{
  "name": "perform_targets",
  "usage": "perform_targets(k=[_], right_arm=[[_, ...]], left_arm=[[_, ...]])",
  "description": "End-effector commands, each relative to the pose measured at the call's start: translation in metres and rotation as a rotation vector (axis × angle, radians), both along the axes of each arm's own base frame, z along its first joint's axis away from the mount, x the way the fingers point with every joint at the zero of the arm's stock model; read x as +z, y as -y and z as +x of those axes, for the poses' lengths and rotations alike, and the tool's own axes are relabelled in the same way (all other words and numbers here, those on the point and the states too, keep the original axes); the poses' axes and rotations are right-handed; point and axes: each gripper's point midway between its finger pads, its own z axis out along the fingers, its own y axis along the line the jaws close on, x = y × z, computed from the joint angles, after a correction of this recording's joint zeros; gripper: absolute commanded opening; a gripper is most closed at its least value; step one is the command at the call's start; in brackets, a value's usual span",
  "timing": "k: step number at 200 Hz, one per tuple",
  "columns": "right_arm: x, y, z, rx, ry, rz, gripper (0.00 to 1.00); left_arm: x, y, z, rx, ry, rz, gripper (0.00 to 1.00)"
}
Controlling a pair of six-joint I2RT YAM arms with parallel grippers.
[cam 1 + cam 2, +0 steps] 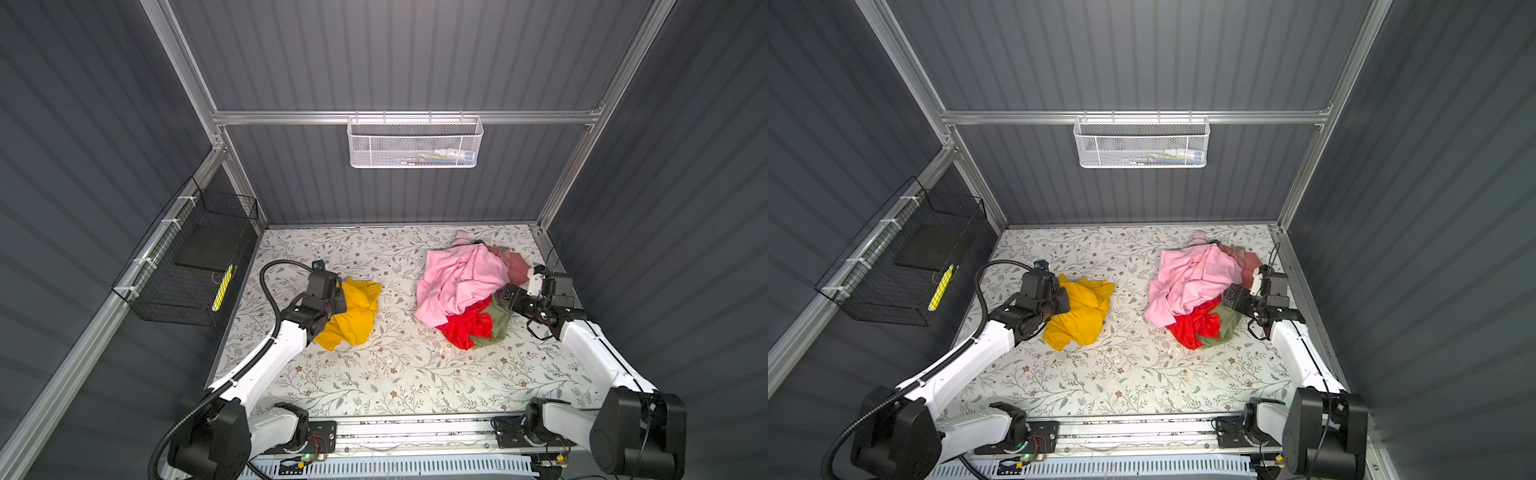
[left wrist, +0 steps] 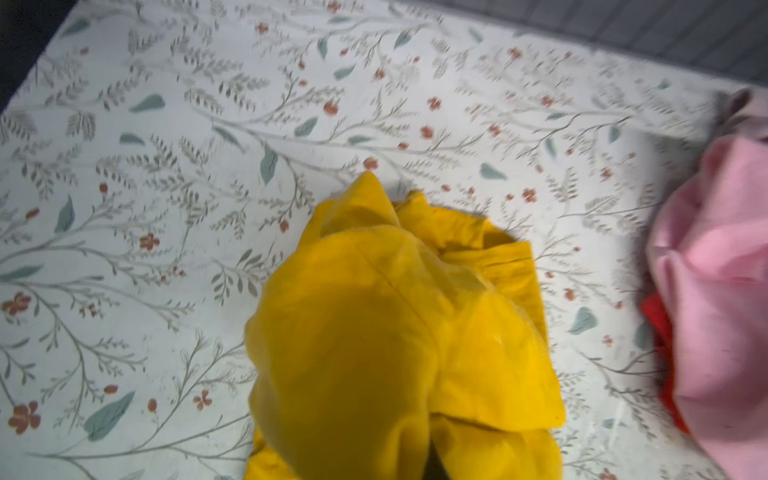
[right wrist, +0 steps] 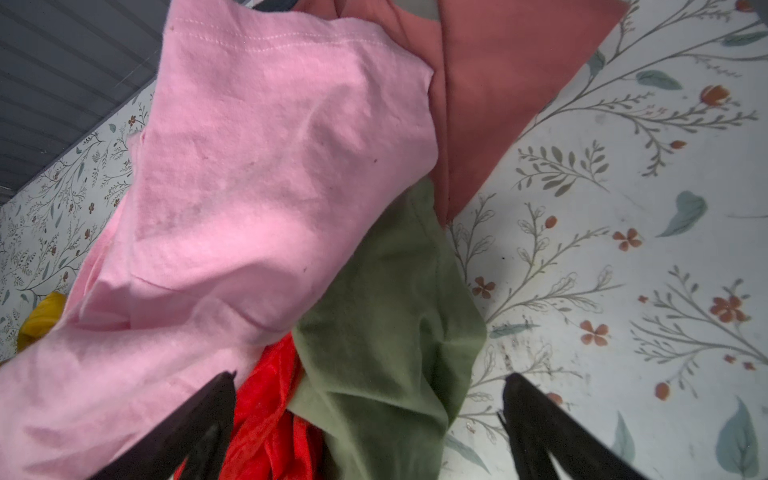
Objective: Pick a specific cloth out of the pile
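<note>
Mustard-yellow cloth (image 1: 353, 311) pinched in left end effector (image 1: 341, 297), right end effector (image 3: 370, 376) wide and empty beside the pile (image 1: 457, 278)

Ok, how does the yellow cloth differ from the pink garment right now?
The mustard-yellow cloth lies alone on the left of the table; the light pink garment tops the pile on the right, over a red cloth and an olive garment. The left gripper is shut on the mustard-yellow cloth; the light pink garment is ungripped, with the right gripper open at the pile's edge. Both are plain, crumpled soft fabric of similar size.
</note>
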Motion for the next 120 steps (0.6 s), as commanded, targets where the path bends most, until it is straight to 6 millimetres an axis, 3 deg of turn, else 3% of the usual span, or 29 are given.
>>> perform_targets(k=[1, 14, 29, 45, 83, 120], right_arm=[[0.005, 0.001, 0.003, 0.013, 0.006, -0.019, 0.99], [0.006, 0.001, 0.002, 0.016, 0.006, -0.022, 0.99], [0.008, 0.001, 0.002, 0.016, 0.012, -0.029, 0.99], [0.009, 0.003, 0.002, 0.012, 0.012, -0.039, 0.99], [0.012, 0.01, 0.003, 0.002, 0.018, -0.088, 0.99], [0.016, 0.014, 0.004, 0.005, 0.014, -0.117, 0.99]], left_arm=[[-0.023, -0.028, -0.004, 0.125, -0.075, 0.037, 0.03], [-0.028, -0.033, -0.004, 0.141, -0.102, 0.056, 0.23], [-0.031, -0.031, -0.004, 0.134, -0.116, 0.053, 0.55], [-0.03, -0.03, -0.007, 0.115, -0.128, 0.053, 0.74], [-0.025, -0.052, -0.027, 0.207, -0.193, 0.154, 0.85], [0.045, -0.053, -0.035, 0.259, -0.016, 0.305, 0.9]])
